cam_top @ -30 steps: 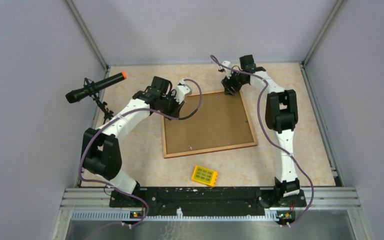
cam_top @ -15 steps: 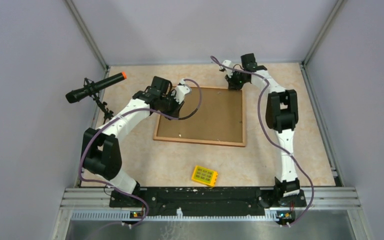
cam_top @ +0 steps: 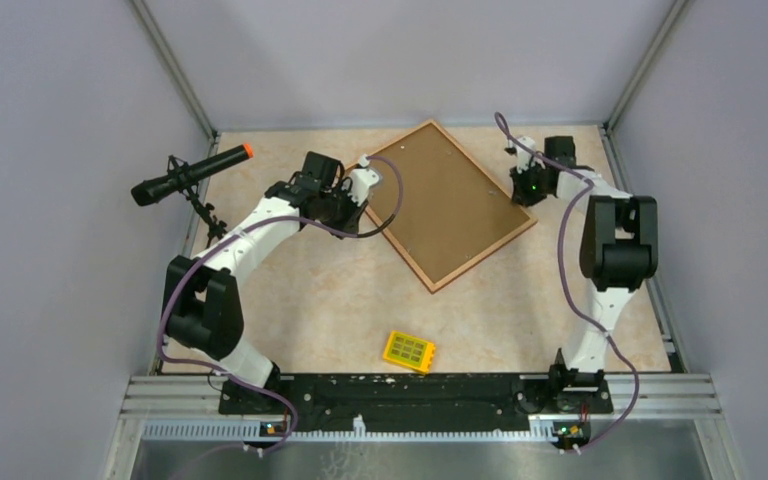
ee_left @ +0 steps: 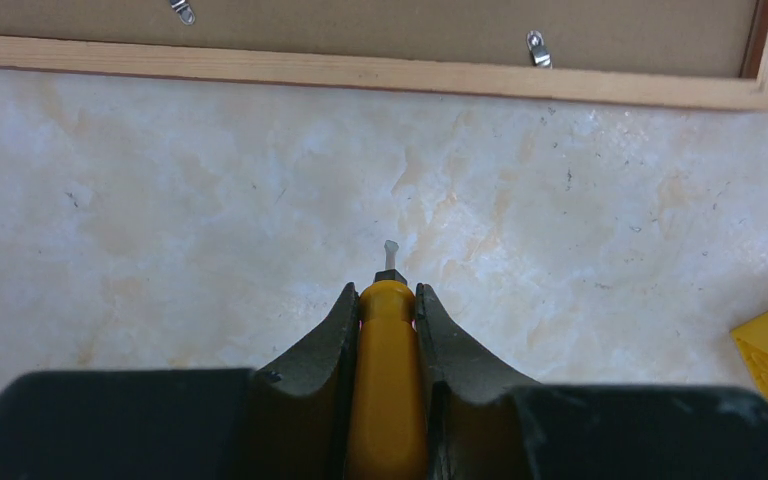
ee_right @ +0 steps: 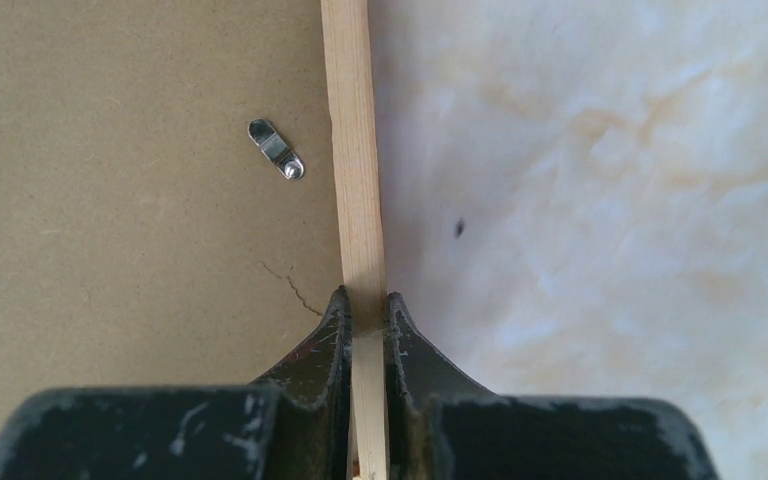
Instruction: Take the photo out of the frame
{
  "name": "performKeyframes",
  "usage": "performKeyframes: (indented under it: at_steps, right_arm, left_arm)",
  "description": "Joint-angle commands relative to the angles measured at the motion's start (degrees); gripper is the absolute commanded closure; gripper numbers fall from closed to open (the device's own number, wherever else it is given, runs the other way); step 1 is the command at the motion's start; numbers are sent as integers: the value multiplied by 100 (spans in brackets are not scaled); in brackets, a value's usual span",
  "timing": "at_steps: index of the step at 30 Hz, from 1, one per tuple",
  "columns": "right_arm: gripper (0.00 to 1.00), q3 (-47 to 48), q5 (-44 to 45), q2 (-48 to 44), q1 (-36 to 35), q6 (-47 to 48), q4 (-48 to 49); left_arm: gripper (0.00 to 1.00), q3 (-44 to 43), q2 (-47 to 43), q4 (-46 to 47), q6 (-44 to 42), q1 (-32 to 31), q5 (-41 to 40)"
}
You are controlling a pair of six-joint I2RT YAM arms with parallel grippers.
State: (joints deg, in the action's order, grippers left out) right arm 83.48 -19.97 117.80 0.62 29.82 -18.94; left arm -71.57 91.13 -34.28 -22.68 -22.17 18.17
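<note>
My left arm (cam_top: 250,230) rises from its base at the near left, folds at the elbow by the left wall and reaches in toward the middle of the bench (cam_top: 320,300); its wrist ends just beside the left corner of the frame (cam_top: 450,200). My right arm (cam_top: 610,250) stands tall from the near right, elbow high, and its forearm bends back to the frame's right-hand edge.

The frame lies cornerwise on the bench, brown fibreboard back facing up, one corner toward the far wall and one toward me; the photo I cannot see from any view.

From above, my fingers are too small to read; the wrist cameras settle it. My left end effector (ee_left: 388,290) is closed partway around a yellow-handled tool (ee_left: 388,420), whose short grey tip pokes out over bare bench, apart from the frame's light wood rim that crosses the top of that view. My right end effector (ee_right: 365,300) is pinched almost fully closed on that rim, one finger on the fibreboard side, the other on the bench side.

Only the wrist views show the small metal turn clip (ee_right: 277,148) on the back, near the rim; only the overhead view shows the frame's whole tilt, the whole yellow block (cam_top: 409,351) near my bases, well apart from the frame, and the black microphone (cam_top: 190,175) at the left.
</note>
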Motion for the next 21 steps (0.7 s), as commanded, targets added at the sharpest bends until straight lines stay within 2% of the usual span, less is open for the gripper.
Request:
performKeyframes:
  at_steps: [1, 10, 21]
  right_arm:
    - [100, -1090, -42, -572, -123, -1312, -267]
    - [100, -2379, -402, -1164, -232, -2169, 132]
    - [100, -2904, -701, -1757, -277, -2869, 42]
  left_arm:
    - [100, -74, -60, 286, 191, -7, -77]
    - [100, -75, 81, 547, 199, 20, -317]
    - [100, -398, 423, 1022, 236, 65, -420]
